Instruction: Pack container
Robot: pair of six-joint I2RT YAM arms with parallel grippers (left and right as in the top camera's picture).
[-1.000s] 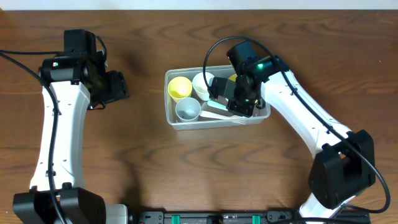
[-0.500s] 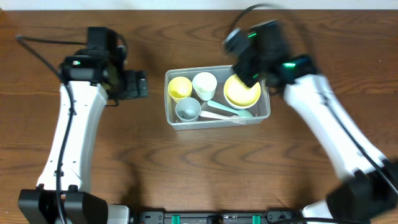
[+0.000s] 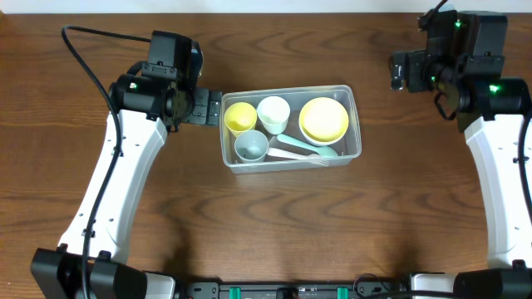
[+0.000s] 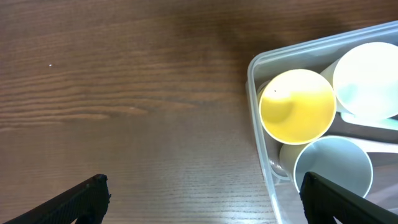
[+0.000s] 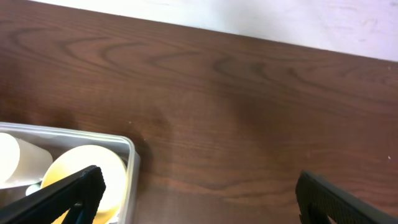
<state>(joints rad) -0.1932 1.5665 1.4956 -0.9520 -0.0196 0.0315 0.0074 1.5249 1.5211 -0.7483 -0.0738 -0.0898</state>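
Over on the surface [image 3: 249,224], we'd call the container [image 3: 287,89] packed, nothing loose around. Left hand [image 3: 212,108] at its nine o'clock, right hand [image 3: 399,71] at two, both wide open, empty.

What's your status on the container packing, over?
Left gripper open, empty, beside the container. Right gripper open, empty, off to its right. It holds cups and a yellow bowl. No obstruction seen.

Overhead plus close wrists; shared container [image 3: 287,165]
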